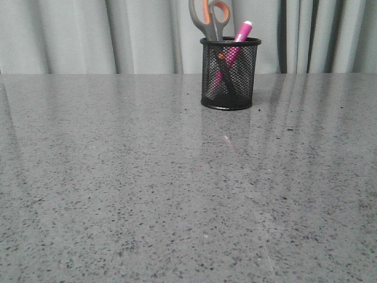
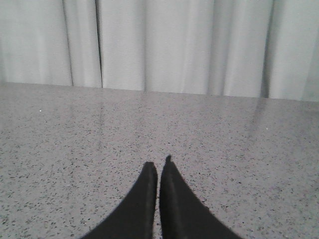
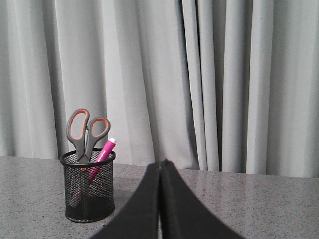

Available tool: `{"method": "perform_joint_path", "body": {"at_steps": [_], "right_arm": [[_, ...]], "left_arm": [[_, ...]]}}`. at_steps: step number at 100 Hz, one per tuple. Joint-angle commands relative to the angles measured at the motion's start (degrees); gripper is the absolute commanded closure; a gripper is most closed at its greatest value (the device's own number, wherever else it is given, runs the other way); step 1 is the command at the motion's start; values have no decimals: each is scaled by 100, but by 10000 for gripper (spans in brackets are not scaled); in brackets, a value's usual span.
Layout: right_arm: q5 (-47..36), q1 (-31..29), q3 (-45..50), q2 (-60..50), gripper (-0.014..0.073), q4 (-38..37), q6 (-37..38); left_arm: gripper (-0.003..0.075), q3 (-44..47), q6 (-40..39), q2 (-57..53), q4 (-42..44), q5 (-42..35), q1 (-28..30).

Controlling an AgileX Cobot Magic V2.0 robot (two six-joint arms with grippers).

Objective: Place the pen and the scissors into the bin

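The black wire-mesh bin (image 1: 230,73) stands upright at the far middle of the grey table. The scissors (image 1: 210,19) stand in it, blades down, grey handles with orange linings sticking out above the rim. The pink pen (image 1: 239,36) leans in it beside them, its white end up. The right wrist view shows the bin (image 3: 88,186), the scissors (image 3: 85,132) and the pen (image 3: 104,153) too. My right gripper (image 3: 159,164) is shut and empty, apart from the bin. My left gripper (image 2: 158,163) is shut and empty over bare table. Neither arm shows in the front view.
Pale grey curtains (image 1: 118,35) hang along the far edge of the speckled grey table (image 1: 177,194). Nothing else stands on the table in any view.
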Motion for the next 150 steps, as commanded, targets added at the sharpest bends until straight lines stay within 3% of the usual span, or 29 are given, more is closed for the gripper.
{"method": "perform_joint_path", "body": {"at_steps": [1,28,41,64,76,94,104,150], "right_arm": [[-352,-37,-147,41,670,-77,-62],[-427,-66,-45,41,670,-223,25],[20,-576,-7,41,670,-1234,1154],[1684,-1682,-7,-506,670,-2978,2830],[2332,-1889,92,-928,670,-3062,2840],[2258,-1904,523,-1382,670,-3108,2840],[2558,-1904,509,-1382,670,-3108,2879],[2478,-1904,509,-1382,670,-3108,2879]], "left_arm": [[739,258,-67,-181,-50,-452,-52],[739,258,-67,-181,-50,-452,-52],[739,258,-67,-181,-50,-452,-52],[739,258,-67,-181,-50,-452,-52],[739,258,-67,-181,-50,-452,-52],[739,258,-67,-181,-50,-452,-52],[739,258,-67,-181,-50,-452,-52],[739,258,-67,-181,-50,-452,-52]]}}
